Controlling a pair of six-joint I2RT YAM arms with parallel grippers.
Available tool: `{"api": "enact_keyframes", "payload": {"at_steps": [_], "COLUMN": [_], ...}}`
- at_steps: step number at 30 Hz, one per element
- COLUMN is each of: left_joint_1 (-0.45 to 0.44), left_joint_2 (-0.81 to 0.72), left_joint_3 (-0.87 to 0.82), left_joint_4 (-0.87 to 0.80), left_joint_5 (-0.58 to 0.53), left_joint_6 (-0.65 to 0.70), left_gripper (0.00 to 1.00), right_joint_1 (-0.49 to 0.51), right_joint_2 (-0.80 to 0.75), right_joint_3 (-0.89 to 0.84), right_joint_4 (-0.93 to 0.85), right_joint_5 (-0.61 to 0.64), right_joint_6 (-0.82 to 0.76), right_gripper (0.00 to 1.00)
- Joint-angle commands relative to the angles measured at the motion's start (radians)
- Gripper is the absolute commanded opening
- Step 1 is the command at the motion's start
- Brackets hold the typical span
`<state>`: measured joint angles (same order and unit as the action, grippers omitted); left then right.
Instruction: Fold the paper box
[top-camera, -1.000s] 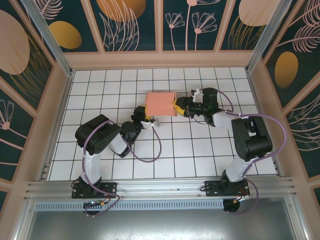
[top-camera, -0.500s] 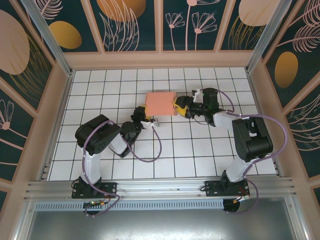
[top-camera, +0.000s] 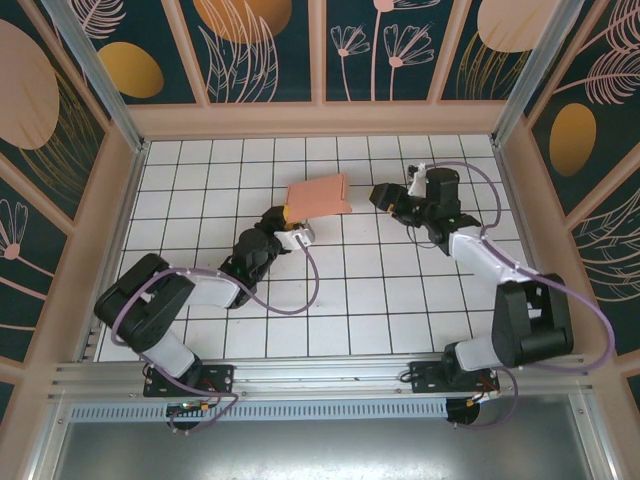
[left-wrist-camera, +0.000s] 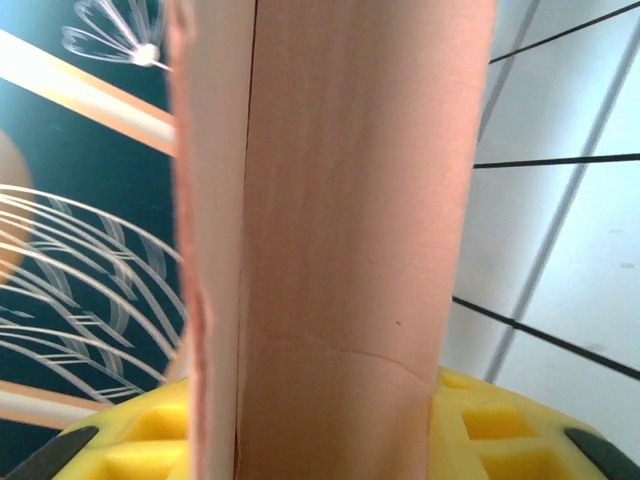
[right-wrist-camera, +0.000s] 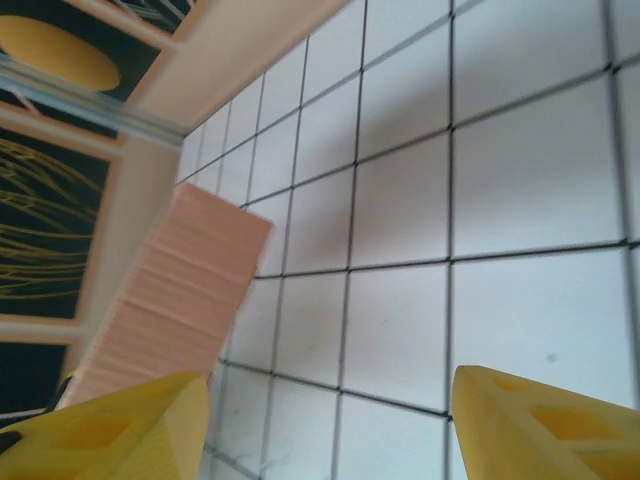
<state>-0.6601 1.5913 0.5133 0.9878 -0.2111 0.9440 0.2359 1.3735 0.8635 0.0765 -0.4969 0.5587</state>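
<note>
The salmon-pink paper box (top-camera: 318, 195) hangs tilted above the tiled floor, near the middle of the back half. My left gripper (top-camera: 291, 219) is shut on its near left corner. In the left wrist view the box (left-wrist-camera: 340, 250) stands upright between the yellow fingers (left-wrist-camera: 500, 430), pressed on both sides. My right gripper (top-camera: 384, 197) is open to the right of the box, a small gap away from its edge. In the right wrist view the box (right-wrist-camera: 180, 290) slants at the left, beyond the widely parted yellow fingertips (right-wrist-camera: 540, 425), with nothing between them.
White tiled floor (top-camera: 400, 290) spreads around both arms. Peach-framed walls with dark floral panels (top-camera: 270, 50) close in the back and sides. A purple cable (top-camera: 300, 300) loops from the left arm over the floor. A metal rail (top-camera: 320, 375) runs along the near edge.
The right gripper has let go of the box's right edge and drawn back to the right. The left arm has raised the box a little higher and tilted it.
</note>
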Motion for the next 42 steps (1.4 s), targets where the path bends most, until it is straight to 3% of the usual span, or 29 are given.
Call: {"api": "enact_keyframes", "payload": {"at_steps": [1,7,12,21,27,33,42], "left_joint_1": [0.001,0.001,0.001,0.01,0.013,0.012,0.013], "left_joint_2": [-0.073,-0.146,-0.173,-0.207,-0.156,-0.125,-0.035], "left_joint_3": [0.042,0.134,0.24,0.331,0.426,0.453,0.51], "left_joint_4": [-0.348,-0.714,-1.001,-1.29,-1.474,-1.506,-1.556], "left_joint_5": [0.091,0.179,0.206,0.327,0.411,0.419,0.43], "left_joint_6": [-0.162,-0.324,-0.404,-0.46,-0.446,-0.417,-0.399], "left_gripper": [0.32,0.34,0.35,0.33,0.34,0.34,0.34], "right_joint_1": [0.041,0.198,0.28,0.287,0.306,0.336,0.345], "right_joint_2": [-0.111,-0.215,-0.233,-0.294,-0.323,-0.282,-0.163], "right_joint_3": [0.025,0.026,0.034,-0.032,-0.084,-0.079,-0.034], "right_joint_4": [-0.108,-0.169,-0.211,-0.19,-0.164,-0.178,-0.232], "right_joint_5": [0.201,0.457,0.586,0.433,0.303,0.189,0.191], "right_joint_6": [-0.239,-0.506,-0.587,-0.697,-0.871,-0.927,-0.967], "right_gripper": [0.66,0.67,0.73,0.75,0.73,0.43,0.38]}}
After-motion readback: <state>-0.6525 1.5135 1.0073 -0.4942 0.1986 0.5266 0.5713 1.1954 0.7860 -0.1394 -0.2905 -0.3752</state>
